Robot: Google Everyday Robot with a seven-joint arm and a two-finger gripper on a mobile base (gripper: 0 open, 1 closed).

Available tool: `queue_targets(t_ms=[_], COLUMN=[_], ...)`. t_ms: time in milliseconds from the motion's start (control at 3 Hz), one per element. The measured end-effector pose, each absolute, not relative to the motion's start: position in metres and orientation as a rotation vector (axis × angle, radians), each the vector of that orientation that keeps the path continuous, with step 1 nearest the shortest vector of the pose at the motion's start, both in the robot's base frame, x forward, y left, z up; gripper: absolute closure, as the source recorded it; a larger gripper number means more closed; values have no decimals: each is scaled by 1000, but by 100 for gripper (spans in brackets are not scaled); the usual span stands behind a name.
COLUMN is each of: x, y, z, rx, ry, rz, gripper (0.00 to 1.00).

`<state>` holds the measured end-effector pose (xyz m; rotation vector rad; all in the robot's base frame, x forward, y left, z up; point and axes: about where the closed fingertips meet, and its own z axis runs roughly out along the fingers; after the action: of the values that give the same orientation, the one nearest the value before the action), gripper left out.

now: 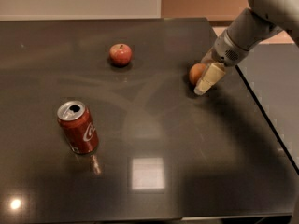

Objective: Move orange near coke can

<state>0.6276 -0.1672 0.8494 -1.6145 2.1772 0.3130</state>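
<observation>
The orange (196, 73) lies on the dark table (154, 125) at the right, near the right edge. My gripper (203, 80) is down at the table right against the orange's right side and partly covers it. The coke can (78, 127) stands upright at the front left, far from the orange, with its silver open top showing.
A red apple (120, 54) with a stem sits at the back centre of the table. The table's right edge (266, 120) runs close behind the gripper. My arm (254, 24) comes in from the upper right.
</observation>
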Motion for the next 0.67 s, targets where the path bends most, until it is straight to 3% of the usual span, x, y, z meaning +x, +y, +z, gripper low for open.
queue_targets(t_ms=[667], x=[622], y=[-163], z=[854], rx=[-1632], ry=[2163], rz=[331], gripper=[69])
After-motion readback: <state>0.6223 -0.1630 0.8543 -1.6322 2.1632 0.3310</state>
